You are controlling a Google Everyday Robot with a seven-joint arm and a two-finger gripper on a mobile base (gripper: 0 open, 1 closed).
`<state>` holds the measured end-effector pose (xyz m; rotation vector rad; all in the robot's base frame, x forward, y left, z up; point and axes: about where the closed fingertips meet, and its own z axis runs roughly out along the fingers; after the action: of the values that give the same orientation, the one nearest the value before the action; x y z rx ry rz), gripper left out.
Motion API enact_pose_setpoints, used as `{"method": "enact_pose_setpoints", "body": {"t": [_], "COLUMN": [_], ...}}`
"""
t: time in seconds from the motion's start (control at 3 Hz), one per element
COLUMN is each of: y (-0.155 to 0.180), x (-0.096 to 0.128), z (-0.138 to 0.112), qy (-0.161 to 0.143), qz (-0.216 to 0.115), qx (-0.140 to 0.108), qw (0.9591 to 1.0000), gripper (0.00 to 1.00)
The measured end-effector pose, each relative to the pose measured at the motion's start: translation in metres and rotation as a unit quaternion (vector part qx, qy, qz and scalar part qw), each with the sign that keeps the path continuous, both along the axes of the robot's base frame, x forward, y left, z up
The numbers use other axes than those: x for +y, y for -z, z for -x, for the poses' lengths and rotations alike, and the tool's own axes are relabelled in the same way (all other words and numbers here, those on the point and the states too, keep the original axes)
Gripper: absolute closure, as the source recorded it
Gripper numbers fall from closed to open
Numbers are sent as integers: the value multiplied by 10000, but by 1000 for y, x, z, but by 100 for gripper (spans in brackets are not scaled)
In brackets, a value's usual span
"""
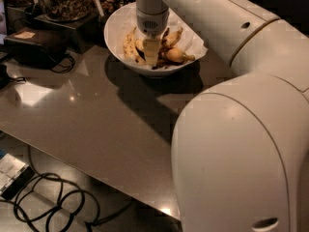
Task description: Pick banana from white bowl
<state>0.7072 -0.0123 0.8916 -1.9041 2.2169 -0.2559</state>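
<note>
Low inside white bowl (114, 38), gripper (151, 56)

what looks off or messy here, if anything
Nothing spilled or broken. Only the crumpled paper liner juts over the right rim of the white bowl. The gripper is down inside it among the bananas.

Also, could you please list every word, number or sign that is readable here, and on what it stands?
No text can be read.
Tan sticker on the black box: blurred, unreadable.
Checkered card on the floor: no legible characters.
The gripper, down in the white bowl, bears no visible marking.
</note>
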Motion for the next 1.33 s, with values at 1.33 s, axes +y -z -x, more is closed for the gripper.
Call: {"method": "enact_pose_setpoints", "body": {"t": [1.33], "y": [-22], "x": [2], "z": [5], "qy": [-105], "qz": [-258], "qx": [-298], "qw": [9992], "gripper": [100]}}
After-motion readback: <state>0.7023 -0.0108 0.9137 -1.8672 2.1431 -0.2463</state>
